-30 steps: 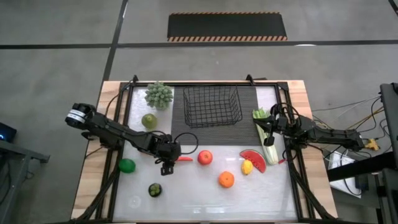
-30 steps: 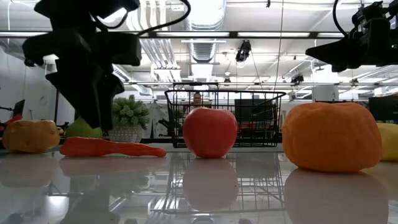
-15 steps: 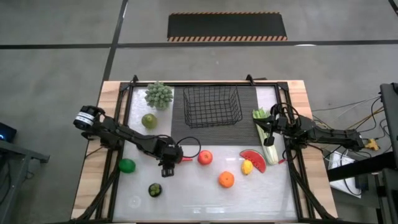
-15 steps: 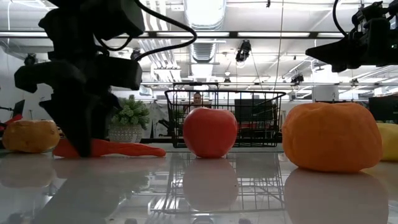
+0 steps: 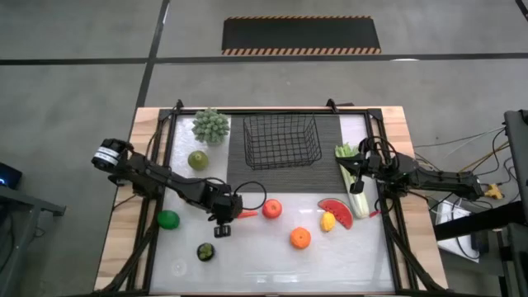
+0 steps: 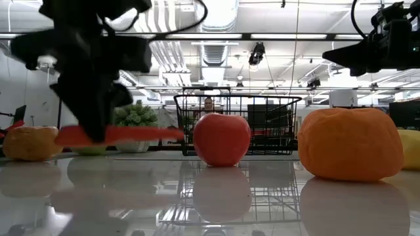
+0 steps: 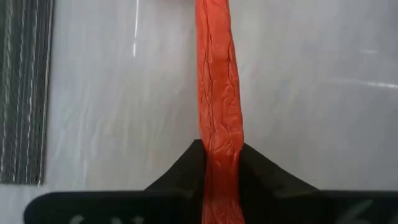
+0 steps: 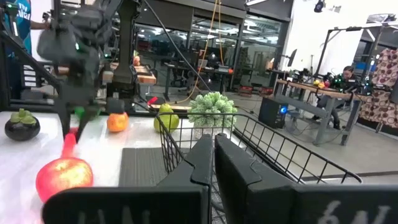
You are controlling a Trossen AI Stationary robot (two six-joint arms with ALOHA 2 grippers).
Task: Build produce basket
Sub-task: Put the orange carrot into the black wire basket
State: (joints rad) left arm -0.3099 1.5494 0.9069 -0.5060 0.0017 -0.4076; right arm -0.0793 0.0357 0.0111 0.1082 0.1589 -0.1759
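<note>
Left claw clamping lifted carrot

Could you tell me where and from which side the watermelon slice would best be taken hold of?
Probably from straight above, with the jaws across the narrow width of the watermelon slice near its middle. It lies as a thin wedge on the table, and the lemon sits close on one side, so come down carefully there.

Carrot: both ends ran out of the left wrist view; in the low view it was motion-blurred. Left gripper: covered the carrot's thick end from above. Lemon: cut by the low view's edge. Celery: partly under the right gripper.
</note>
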